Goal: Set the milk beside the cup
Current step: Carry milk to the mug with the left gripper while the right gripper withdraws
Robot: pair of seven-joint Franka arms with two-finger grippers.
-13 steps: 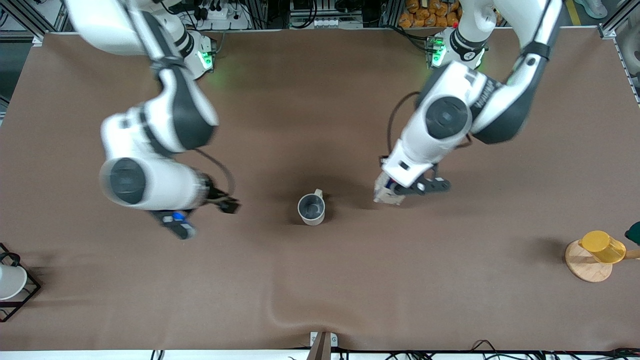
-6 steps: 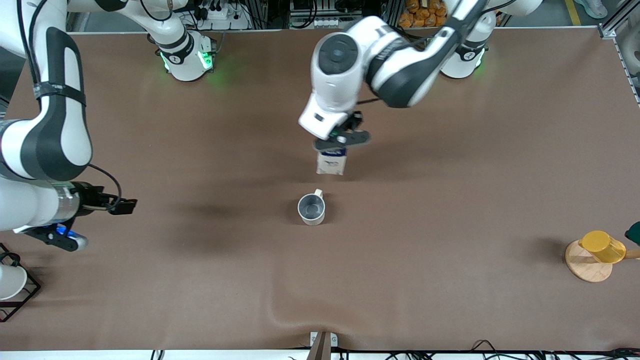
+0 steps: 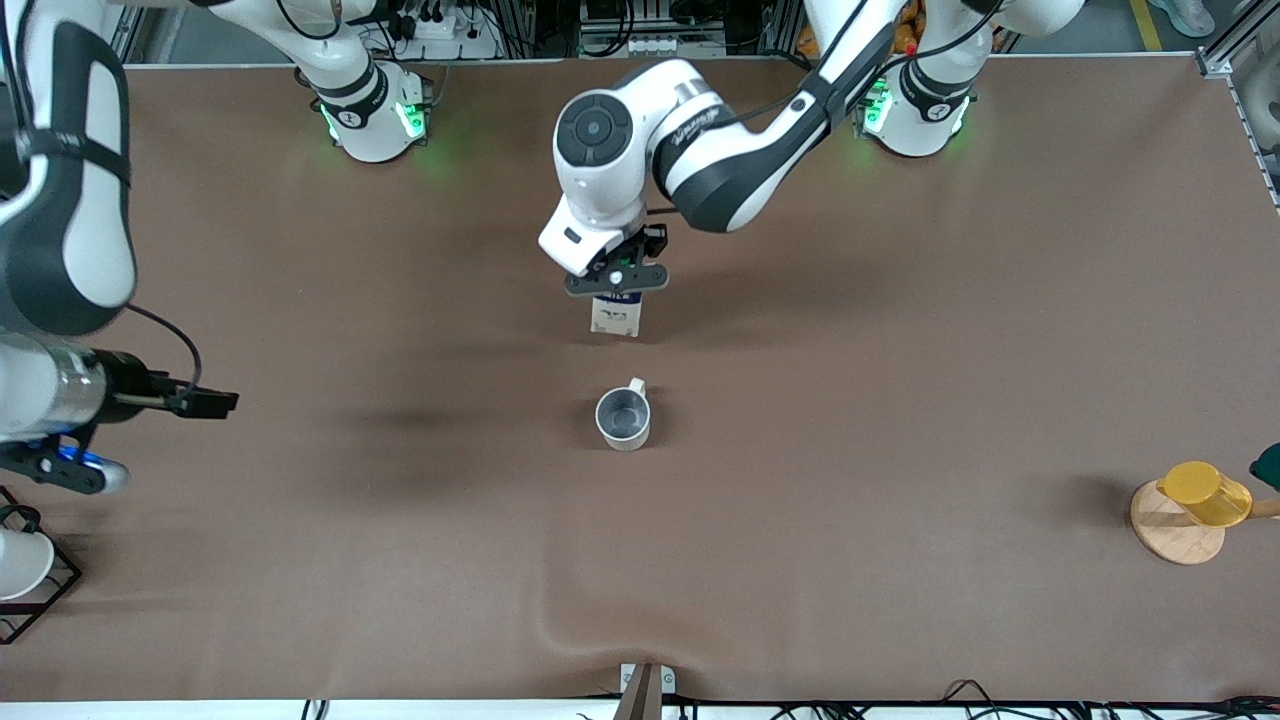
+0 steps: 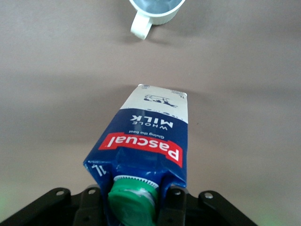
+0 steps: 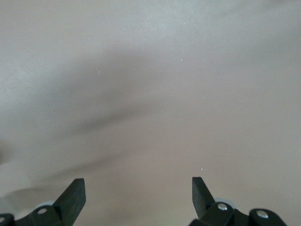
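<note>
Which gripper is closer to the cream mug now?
Left. The left gripper holds the milk near the cup; the right gripper draws away, open, toward the right arm's table end.

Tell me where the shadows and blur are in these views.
Front view: soft dark shadows on the table beside the cup and under the milk carton; green base lights glow. Left wrist view: carton sharp. Right wrist view: broad diagonal shadows, open end effector over bare cloth.
</note>
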